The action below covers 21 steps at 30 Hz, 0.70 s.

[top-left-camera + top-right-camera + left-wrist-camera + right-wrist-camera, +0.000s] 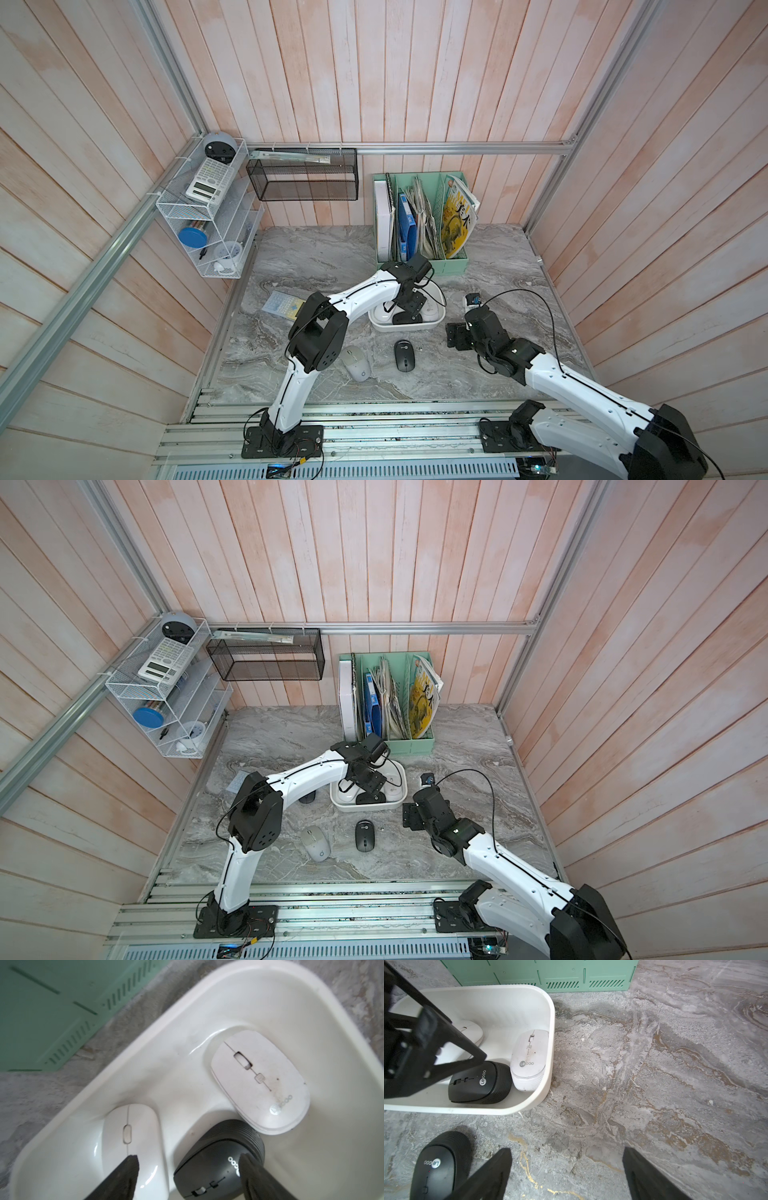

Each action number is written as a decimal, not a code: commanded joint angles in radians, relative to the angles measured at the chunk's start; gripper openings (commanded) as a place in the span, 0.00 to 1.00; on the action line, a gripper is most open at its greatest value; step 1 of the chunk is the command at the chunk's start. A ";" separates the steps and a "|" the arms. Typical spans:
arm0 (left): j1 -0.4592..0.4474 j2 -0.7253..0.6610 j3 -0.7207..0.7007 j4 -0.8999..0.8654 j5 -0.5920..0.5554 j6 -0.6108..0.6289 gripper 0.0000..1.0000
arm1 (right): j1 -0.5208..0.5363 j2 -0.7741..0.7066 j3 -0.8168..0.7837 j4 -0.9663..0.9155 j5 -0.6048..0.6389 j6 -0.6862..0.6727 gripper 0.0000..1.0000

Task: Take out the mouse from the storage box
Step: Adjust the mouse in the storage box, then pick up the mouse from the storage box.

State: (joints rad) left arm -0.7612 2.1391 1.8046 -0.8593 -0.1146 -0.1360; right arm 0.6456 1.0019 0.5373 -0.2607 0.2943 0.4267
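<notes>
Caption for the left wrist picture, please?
Open left gripper over the storage box: black mouse, glossy white mouse, smudged white mouse inside.

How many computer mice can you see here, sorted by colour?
White: 2, the glossy white mouse and the scuffed white mouse, both in the storage box.
Black: 2, the boxed black mouse and the loose black mouse.
Light grey: 1, the light grey mouse on the table.
Total: 5. A dark shape under the left arm might be a sixth.

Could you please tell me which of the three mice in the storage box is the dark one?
The black mouse in the storage box; the glossy white mouse and the matte white mouse beside it are both pale.
</notes>
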 commanded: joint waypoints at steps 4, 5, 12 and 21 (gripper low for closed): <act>0.055 -0.079 -0.081 0.021 -0.094 -0.084 0.83 | -0.007 -0.013 -0.008 0.005 0.006 0.017 0.91; 0.060 -0.075 -0.085 0.018 -0.092 -0.084 0.83 | -0.006 -0.013 -0.008 0.006 0.008 0.017 0.91; 0.065 -0.006 -0.071 -0.012 -0.066 -0.070 0.83 | -0.006 -0.009 -0.008 0.007 0.011 0.017 0.90; 0.067 0.069 -0.056 -0.016 -0.077 -0.076 0.78 | -0.008 0.000 -0.007 0.011 0.007 0.017 0.91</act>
State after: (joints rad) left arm -0.6941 2.1830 1.7348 -0.8658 -0.1848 -0.2031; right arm 0.6445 0.9997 0.5373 -0.2607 0.2943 0.4377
